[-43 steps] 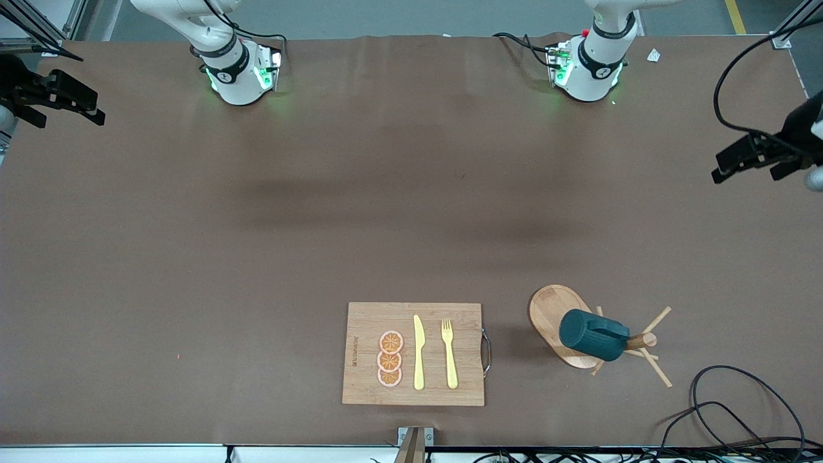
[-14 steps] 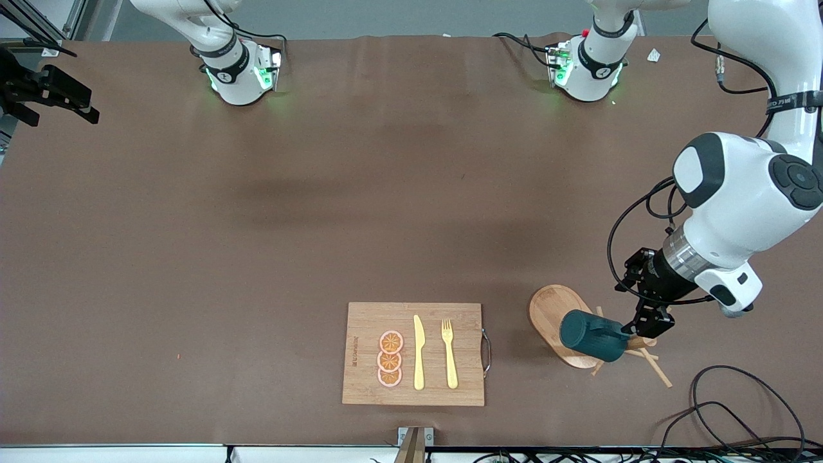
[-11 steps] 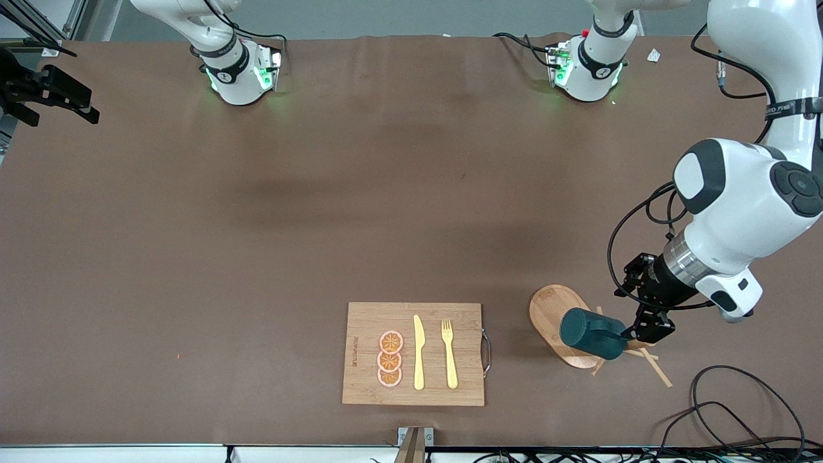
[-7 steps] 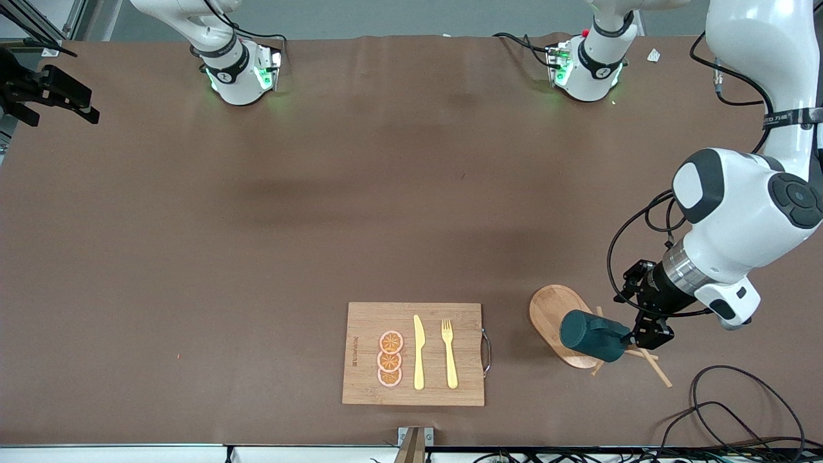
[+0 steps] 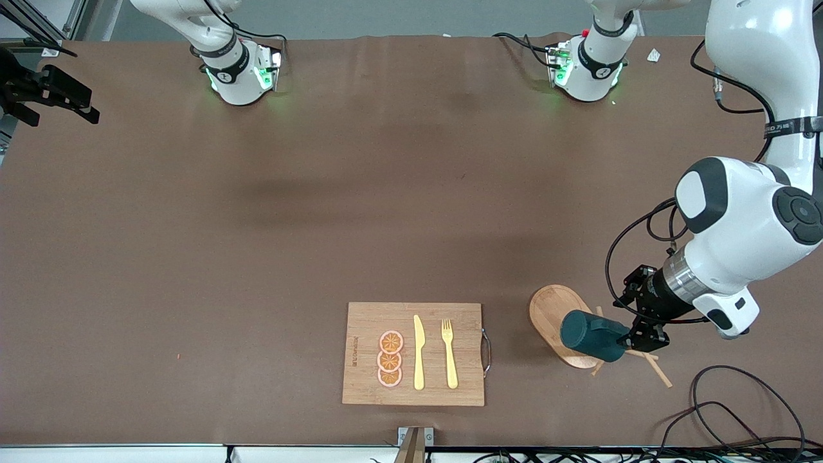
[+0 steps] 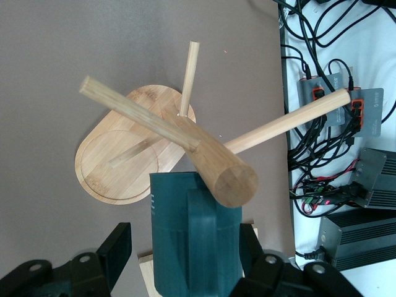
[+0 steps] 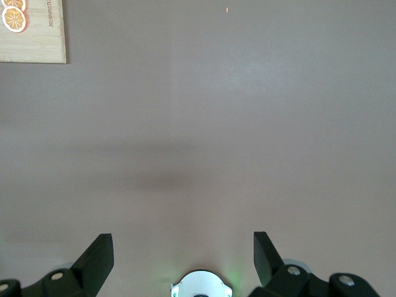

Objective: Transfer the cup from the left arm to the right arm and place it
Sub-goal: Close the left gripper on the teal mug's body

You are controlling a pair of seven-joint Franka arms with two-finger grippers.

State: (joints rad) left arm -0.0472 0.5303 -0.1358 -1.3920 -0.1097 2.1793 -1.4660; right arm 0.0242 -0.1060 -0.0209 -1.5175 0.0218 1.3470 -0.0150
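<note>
The dark teal cup [image 5: 591,335] hangs on its side from a peg of a wooden mug tree [image 5: 551,311], near the front edge toward the left arm's end of the table. In the left wrist view the cup [image 6: 195,247] fills the space between my fingers, under the tree's thick post [image 6: 213,162]. My left gripper [image 5: 633,331] is open and straddles the cup's body [image 6: 185,250], with a gap at one finger [image 6: 117,247]. My right gripper [image 5: 54,106] is open and empty, waiting over the right arm's end of the table [image 7: 184,253].
A bamboo cutting board [image 5: 366,321] with a yellow knife [image 5: 418,354], a yellow fork [image 5: 449,354] and orange slices [image 5: 389,359] lies at the front middle. Black cables [image 5: 733,405] loop at the front corner beside the mug tree.
My left arm has swung in from the table's end and come down to the hanging cup, closing in on it a little over the last second. The cup has not moved.
</note>
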